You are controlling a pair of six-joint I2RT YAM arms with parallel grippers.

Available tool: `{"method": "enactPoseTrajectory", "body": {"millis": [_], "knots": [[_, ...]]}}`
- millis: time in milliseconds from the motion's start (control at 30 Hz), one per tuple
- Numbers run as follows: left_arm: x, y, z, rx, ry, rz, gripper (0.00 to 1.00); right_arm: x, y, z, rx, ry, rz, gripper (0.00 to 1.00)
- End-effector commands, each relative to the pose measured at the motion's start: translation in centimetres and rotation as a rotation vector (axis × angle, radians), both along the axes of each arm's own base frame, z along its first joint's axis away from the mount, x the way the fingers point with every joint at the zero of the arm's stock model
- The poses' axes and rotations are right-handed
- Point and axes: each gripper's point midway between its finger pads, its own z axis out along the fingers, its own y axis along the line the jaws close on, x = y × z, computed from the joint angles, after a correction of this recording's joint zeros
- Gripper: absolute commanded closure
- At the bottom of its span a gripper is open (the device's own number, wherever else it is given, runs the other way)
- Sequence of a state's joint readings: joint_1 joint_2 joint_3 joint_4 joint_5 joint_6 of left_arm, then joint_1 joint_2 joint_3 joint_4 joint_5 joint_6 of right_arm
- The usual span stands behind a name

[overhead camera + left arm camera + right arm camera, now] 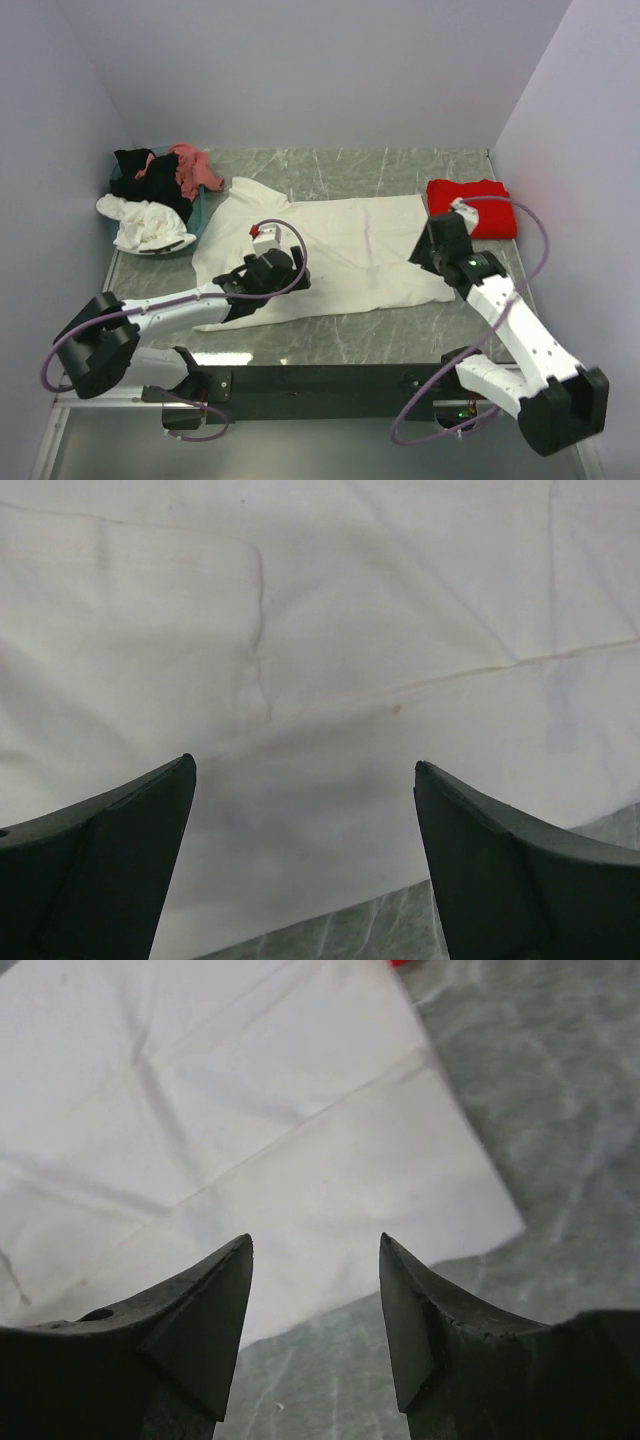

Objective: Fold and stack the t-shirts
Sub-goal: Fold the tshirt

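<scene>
Cream t-shirt (350, 255) partly folded (red t-shirt (470, 206) beside)

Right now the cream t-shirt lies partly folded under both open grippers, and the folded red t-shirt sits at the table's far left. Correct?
No. The top external view shows the folded red t-shirt at the far right. The cream t-shirt does lie partly folded under the open left gripper and right gripper.

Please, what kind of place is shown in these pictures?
Probably a robot test cell, not a home: plain walls box in a marble-look table, two robot arms are bolted at its near edge, and a cream t-shirt lies partly folded.
</scene>
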State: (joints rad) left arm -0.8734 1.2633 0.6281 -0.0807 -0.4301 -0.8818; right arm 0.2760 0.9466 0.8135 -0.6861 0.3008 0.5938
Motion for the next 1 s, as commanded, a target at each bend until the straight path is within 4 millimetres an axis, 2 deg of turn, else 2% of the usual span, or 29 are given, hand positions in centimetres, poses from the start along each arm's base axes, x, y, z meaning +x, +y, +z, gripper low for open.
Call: {"method": "enactPoseTrajectory", "body": {"millis": [0, 133, 267, 433, 533, 800, 967], "knots": [[0.8, -2.5, 0.2, -0.046, -0.039, -0.076, 0.04, 2.2, 5.4, -2.3, 0.077, 0.006, 0.168, 0.39], [0.0, -2.3, -2.6, -0.042, -0.003, -0.09, 0.04, 2.3, 9.0, -5.7, 0.078, 0.094, 0.255, 0.4], [-1.0, -1.5, -4.4, -0.046, 0.03, -0.079, 0.04, 1.8, 10.6, -8.6, 0.073, 0.158, 0.277, 0.4], [-2.4, -0.3, -5.8, -0.049, 0.057, -0.086, 0.04, -0.2, 10.8, -12.1, 0.048, 0.246, 0.277, 0.4], [-3.2, 0.3, -6.6, -0.049, 0.068, -0.091, 0.04, -2.1, 10.7, -14.0, 0.045, 0.3, 0.261, 0.4], [-5.3, 1.9, -8.1, -0.056, 0.104, -0.087, 0.04, -6.1, 10.5, -16.7, 0.021, 0.396, 0.244, 0.39], [-6.6, 2.3, -8.0, -0.084, 0.123, -0.076, 0.05, -7.8, 9.7, -16.3, -0.004, 0.411, 0.218, 0.39]]}}
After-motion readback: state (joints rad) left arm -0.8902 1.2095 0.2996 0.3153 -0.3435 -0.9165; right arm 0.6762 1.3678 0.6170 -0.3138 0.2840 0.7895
